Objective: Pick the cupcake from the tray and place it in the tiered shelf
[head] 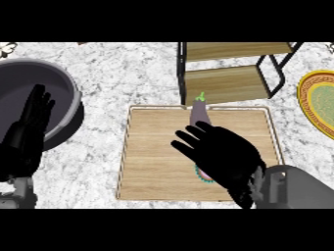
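Two hands in my head view. My right hand (224, 157) hovers over the wooden tray (148, 162), fingers spread and fairly straight, not curled round anything I can see. Under its palm a sliver of pink w/ a teal frilled edge pokes out: that's the cupcake (201, 173), sitting on the tray, mostly hidden by the hand. Can't tell if palm is touching it. An eggplant (200, 113) lies on the tray's far part, just beyond the fingertips, stem pointing toward the tiered shelf (227, 73), which stands right behind the tray's far edge. My left hand (25, 135) rests open at the view's left, fingers up, in front of a big grey pot (54, 83). Far right: a patterned plate (321, 105) w/ a dark red item on it, well apart from the tray.
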Tool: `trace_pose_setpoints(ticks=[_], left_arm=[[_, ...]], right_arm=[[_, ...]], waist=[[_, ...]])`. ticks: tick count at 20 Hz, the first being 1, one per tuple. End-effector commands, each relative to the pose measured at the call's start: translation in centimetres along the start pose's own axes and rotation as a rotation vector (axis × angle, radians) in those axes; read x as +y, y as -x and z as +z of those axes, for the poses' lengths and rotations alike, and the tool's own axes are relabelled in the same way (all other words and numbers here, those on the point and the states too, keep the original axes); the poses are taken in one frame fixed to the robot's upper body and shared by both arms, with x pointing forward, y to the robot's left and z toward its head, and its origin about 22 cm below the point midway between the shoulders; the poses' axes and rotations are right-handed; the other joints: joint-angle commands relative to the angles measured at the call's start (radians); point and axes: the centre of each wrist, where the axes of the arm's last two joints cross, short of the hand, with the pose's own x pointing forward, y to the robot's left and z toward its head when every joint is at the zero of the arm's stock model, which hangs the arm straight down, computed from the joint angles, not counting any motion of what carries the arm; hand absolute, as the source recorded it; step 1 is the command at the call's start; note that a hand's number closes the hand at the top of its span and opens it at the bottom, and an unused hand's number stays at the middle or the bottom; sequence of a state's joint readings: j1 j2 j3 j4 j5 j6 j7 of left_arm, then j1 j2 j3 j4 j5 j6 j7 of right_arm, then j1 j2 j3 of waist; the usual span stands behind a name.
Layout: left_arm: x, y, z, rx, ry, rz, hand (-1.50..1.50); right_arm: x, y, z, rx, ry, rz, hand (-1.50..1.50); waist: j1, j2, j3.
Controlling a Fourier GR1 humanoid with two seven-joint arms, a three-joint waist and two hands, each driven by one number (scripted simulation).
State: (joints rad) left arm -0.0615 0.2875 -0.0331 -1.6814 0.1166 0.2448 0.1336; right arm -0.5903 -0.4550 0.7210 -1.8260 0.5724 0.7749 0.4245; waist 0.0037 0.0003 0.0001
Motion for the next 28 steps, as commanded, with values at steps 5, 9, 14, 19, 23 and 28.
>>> trace_pose_setpoints(ticks=[5, 9, 14, 19, 23, 28], left_arm=[[-0.7, -0.6, 0.2, -0.006, 0.012, -0.005, 0.00], [-0.1, -0.5, -0.5, 0.006, 0.009, -0.004, 0.00], [2.0, -0.4, -2.2, 0.006, -0.007, -0.007, 0.00], [0.0, 1.4, -0.7, 0.006, -0.001, 0.010, 0.00], [-1.3, -1.1, -1.7, -0.009, -0.006, 0.019, 0.00], [-0.1, -0.4, -2.5, 0.003, -0.001, 0.005, 0.00]], right_arm=[[2.1, 0.2, -2.9, -0.008, 0.019, -0.018, -1.50], [2.5, 0.6, -3.5, -0.039, 0.028, -0.018, -1.50], [4.1, -0.4, -4.5, -0.050, 0.029, -0.027, -1.50], [5.6, 0.4, -4.5, -0.033, -0.012, -0.013, -1.50], [5.2, 2.6, -6.1, -0.027, -0.119, 0.018, 1.50], [5.7, -0.8, -6.5, -0.110, 0.030, 0.105, 1.50]], waist=[[0.002, 0.000, 0.000], [0.000, 0.000, 0.000], [-0.002, 0.000, 0.000], [-0.002, 0.000, 0.000], [0.000, 0.000, 0.000], [-0.003, 0.000, 0.000]])
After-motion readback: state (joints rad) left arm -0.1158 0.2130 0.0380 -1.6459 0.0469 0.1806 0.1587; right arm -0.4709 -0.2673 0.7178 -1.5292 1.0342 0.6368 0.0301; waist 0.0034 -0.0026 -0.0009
